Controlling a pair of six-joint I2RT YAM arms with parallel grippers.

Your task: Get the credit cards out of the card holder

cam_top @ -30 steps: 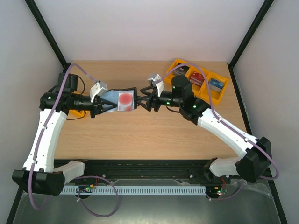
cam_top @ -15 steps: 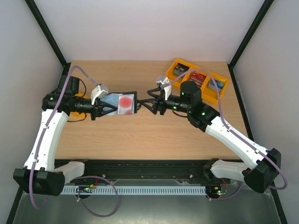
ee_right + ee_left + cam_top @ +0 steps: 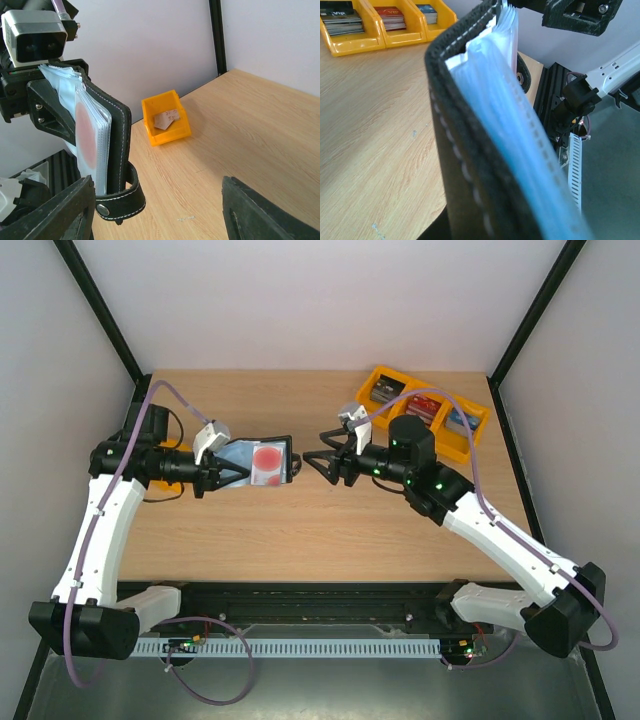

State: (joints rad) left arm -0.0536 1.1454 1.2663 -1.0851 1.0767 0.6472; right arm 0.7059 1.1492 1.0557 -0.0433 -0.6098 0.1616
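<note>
The black card holder (image 3: 283, 461) is held up off the table, open, with my left gripper (image 3: 228, 469) shut on its left side. A pale credit card with a red round blotch (image 3: 267, 462) shows in its front clear pocket. In the right wrist view the card holder (image 3: 118, 142) stands on edge, the blotched credit card (image 3: 88, 136) behind clear plastic, the snap strap (image 3: 121, 201) hanging below. My right gripper (image 3: 318, 461) is open just right of the holder, apart from it, nothing between its fingers (image 3: 264, 216). The left wrist view is filled by the holder's stitched edge (image 3: 462, 160) and blue pockets (image 3: 520, 140).
Yellow trays (image 3: 470, 439) with stacks of dark, red and blue cards stand at the back right. A small yellow bin (image 3: 165, 131) with a pale card inside sits at the table's left edge, behind the left arm (image 3: 110, 510).
My right gripper has drawn back to the right, off the holder's right edge, staying open. The left gripper still holds the holder in nearly the same place.
</note>
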